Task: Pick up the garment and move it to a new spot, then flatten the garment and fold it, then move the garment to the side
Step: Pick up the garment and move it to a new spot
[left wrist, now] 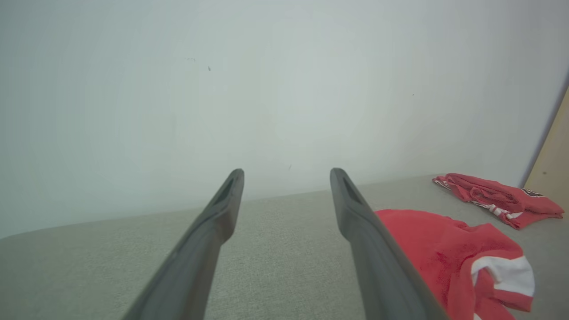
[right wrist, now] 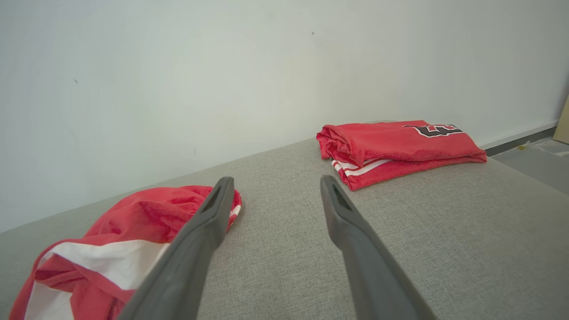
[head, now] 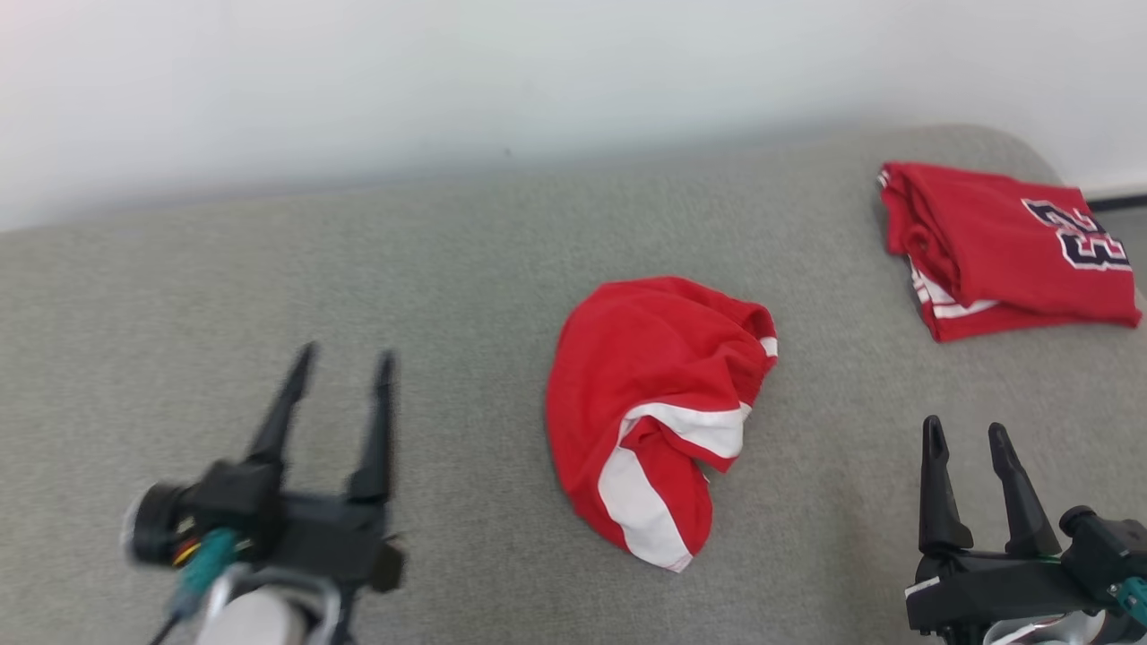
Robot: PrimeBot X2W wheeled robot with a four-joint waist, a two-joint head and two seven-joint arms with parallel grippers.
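A crumpled red garment (head: 654, 403) with white stripes lies in a heap in the middle of the grey cushioned surface (head: 448, 260). In the left wrist view the garment (left wrist: 449, 253) is at the lower right, and in the right wrist view the garment (right wrist: 111, 249) is at the lower left. My left gripper (head: 345, 363) hovers open to the left of the heap, apart from it, with nothing between its fingers. Off to the heap's lower right, my right gripper (head: 966, 432) is open and empty too.
A folded red jersey (head: 1004, 246) with a dark number lies at the far right of the surface, near its rounded edge. A pale wall (head: 538, 72) runs behind the surface. Bare floor (right wrist: 533, 155) shows beyond the right end.
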